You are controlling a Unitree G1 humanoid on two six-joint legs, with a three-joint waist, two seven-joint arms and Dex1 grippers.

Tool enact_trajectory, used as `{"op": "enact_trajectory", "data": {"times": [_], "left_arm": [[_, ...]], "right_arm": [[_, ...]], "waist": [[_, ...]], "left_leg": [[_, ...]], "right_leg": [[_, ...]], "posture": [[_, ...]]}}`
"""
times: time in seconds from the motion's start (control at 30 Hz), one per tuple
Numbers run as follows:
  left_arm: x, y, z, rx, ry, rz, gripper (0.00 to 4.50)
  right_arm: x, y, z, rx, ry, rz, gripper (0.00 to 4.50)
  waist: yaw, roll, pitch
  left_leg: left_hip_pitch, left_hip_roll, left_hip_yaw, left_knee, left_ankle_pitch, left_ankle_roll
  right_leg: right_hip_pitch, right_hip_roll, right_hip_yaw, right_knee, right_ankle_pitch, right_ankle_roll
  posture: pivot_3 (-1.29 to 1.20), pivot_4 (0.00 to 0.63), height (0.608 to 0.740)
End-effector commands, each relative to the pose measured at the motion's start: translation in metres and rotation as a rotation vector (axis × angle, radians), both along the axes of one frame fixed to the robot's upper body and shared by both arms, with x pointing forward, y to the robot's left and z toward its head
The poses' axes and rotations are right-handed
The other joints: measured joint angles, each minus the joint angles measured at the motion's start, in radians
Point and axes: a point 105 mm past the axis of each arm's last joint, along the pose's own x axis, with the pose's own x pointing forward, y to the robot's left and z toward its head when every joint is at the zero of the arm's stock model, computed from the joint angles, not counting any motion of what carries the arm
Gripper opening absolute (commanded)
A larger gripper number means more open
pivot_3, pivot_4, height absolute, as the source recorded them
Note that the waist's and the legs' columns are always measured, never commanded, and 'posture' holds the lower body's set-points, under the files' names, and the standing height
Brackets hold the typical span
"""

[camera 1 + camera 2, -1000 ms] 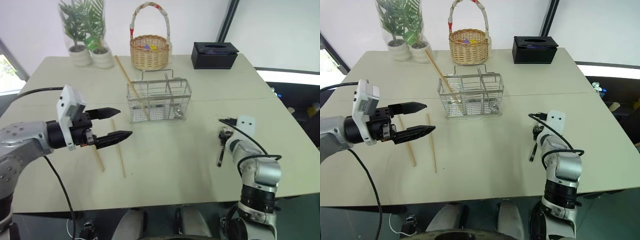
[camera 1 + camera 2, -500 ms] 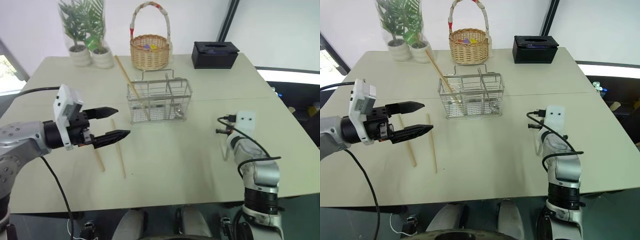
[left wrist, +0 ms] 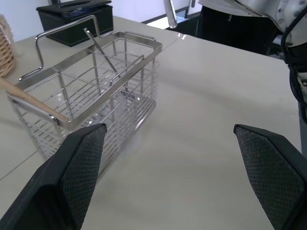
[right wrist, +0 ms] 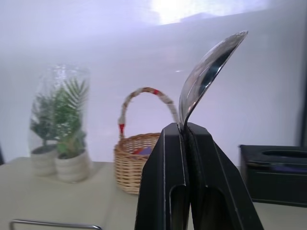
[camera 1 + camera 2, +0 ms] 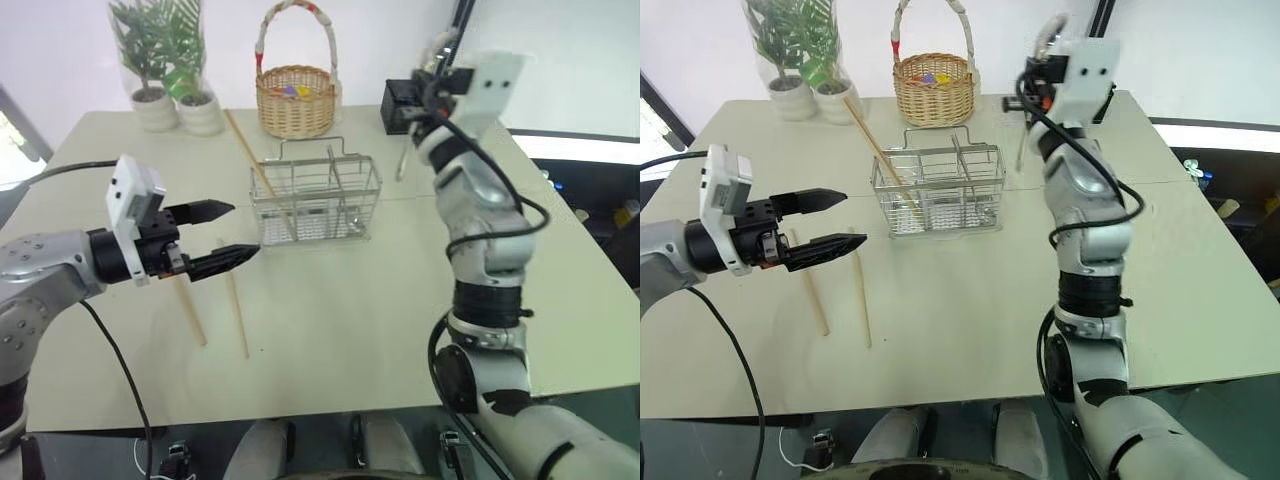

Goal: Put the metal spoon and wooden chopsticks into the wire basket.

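You see a silver wire basket (image 5: 316, 200), pale tan wooden chopsticks (image 5: 237, 317) on the beige counter (image 5: 350, 320), and a black box (image 5: 395, 105) far right.

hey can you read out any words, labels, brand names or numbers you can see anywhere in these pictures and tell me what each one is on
No readable text in any view.
The black rectangular box at the table's far edge: no lettering visible.
The clear wrap around the two small potted plants has a green patch; no words can be made out.
The white housings on the left gripper and the right gripper: plain, no print visible.
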Motion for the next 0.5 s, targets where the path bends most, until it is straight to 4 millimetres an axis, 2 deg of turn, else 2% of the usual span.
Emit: {"op": "enact_trajectory", "data": {"times": [0.03, 0.13, 0.27, 0.37, 0.5], "left_arm": [[-0.003, 0.0, 0.013, -0.007, -0.068, 0.013, 4.5], [-0.006, 0.002, 0.013, -0.009, -0.073, 0.036, 4.5], [-0.009, 0.007, 0.016, -0.016, -0.087, 0.079, 4.5], [-0.009, 0.009, 0.02, -0.028, -0.095, 0.099, 4.5], [-0.01, 0.014, 0.023, -0.037, -0.103, 0.126, 4.5]], "right_arm": [[0.001, 0.02, 0.016, -0.001, -0.093, 0.041, 0.03], [0.009, 0.032, 0.011, 0.005, -0.098, 0.06, 0.03], [0.022, 0.041, -0.01, 0.0, -0.07, 0.075, 0.03], [0.028, 0.039, -0.022, 0.018, -0.05, 0.077, 1.01], [0.03, 0.033, -0.028, 0.023, -0.034, 0.046, 3.02]], "waist": [[-0.001, 0.0, 0.0], [-0.002, 0.0, 0.0], [-0.004, 0.0, 0.0], [-0.004, 0.0, 0.0], [-0.005, 0.0, 0.0]], "left_leg": [[0.0, 0.0, 0.0, 0.0, 0.0, 0.0], [0.0, 0.0, 0.0, 0.0, 0.0, 0.0], [0.0, 0.0, 0.0, 0.0, 0.0, 0.0], [0.0, 0.0, 0.0, 0.001, 0.0, 0.0], [0.0, 0.0, 0.0, 0.001, 0.0, 0.0]], "right_leg": [[0.0, 0.0, 0.0, 0.0, 0.0, 0.0], [-0.001, 0.0, 0.0, 0.001, 0.0, 0.0], [-0.001, 0.001, 0.0, 0.002, 0.0, 0.0], [-0.001, 0.001, 0.0, 0.004, 0.0, 0.0], [-0.002, 0.001, 0.0, 0.005, 0.0, 0.0]], "posture": [[0.0, 0.15, 0.651], [0.0, 0.15, 0.651], [0.0, 0.15, 0.651], [0.0, 0.15, 0.651], [0.0, 0.15, 0.651]]}}
